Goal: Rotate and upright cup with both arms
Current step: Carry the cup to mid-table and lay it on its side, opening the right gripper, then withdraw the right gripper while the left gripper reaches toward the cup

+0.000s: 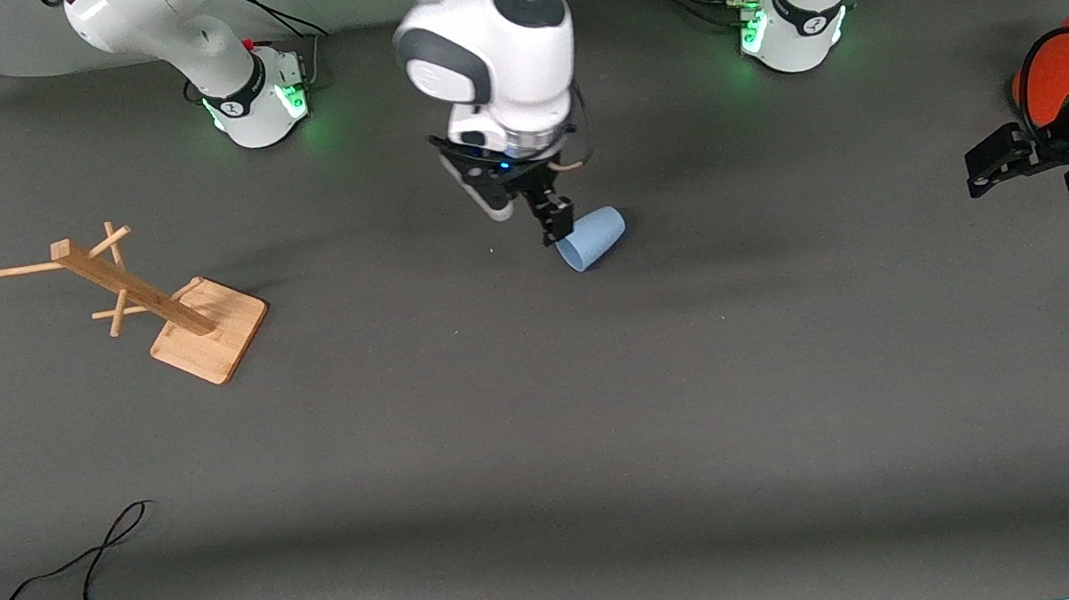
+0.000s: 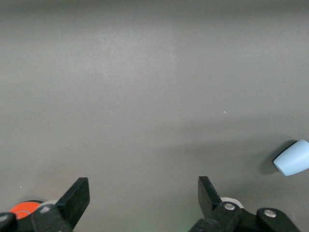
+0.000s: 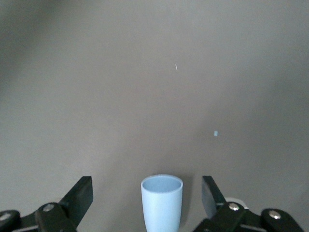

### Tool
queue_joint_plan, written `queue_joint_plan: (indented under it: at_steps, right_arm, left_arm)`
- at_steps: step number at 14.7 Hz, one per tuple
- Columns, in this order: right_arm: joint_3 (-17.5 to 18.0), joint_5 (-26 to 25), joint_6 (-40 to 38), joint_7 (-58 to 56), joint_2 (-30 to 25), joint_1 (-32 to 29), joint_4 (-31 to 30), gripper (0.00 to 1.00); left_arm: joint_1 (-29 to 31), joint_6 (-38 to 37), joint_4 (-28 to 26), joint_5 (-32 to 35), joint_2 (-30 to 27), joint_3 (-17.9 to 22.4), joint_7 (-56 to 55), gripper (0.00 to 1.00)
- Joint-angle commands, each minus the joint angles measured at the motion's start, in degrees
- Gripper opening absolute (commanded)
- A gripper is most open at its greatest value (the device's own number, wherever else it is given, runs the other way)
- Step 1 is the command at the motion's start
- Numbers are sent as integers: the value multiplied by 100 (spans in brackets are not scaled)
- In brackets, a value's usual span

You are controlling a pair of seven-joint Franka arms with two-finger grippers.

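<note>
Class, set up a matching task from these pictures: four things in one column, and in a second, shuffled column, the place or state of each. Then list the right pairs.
Things
1. cup
2. right gripper
3. left gripper
4. wooden rack

Places or states
A. open, waiting beside the orange can at the left arm's end of the table
B. standing on a square base toward the right arm's end of the table
C. light blue, lying on its side on the table
D. open, raised at mid-table, well above the cup

Pairs: 1-C, 2-D, 3-A, 4-B
</note>
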Motion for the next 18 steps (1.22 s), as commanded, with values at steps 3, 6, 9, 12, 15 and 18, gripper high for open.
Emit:
queue_joint_plan:
  at_steps: [3, 6, 9, 12, 15, 18]
  right_arm:
    - [-388, 1016, -269, -3012, -675, -1201, -119, 100]
    - [-1573, 1981, -304, -4698, -1228, -1211, -198, 100]
    - [-2611, 2380, -680, -6571, -1721, -1203, -286, 100]
    - [-3420, 2389, -1156, -8207, -2143, -1194, -295, 100]
    - [-3905, 2389, -1315, -9001, -2398, -1194, -443, 100]
    - [-3915, 2336, -1271, -9668, -2426, -1429, -479, 100]
  left_arm:
    - [-91, -283, 43, -45, -37, -53, -288, 100]
    - [-240, -661, 51, 33, -54, -658, -1963, 100]
    - [-276, -978, 25, 34, -46, -1369, -3142, 100]
    - [-547, -917, 34, 86, 164, -2099, -4846, 100]
    - [-1432, -900, 95, 445, 752, -2259, -5981, 100]
    - [-2172, -908, 629, 841, 1761, -2259, -6940, 100]
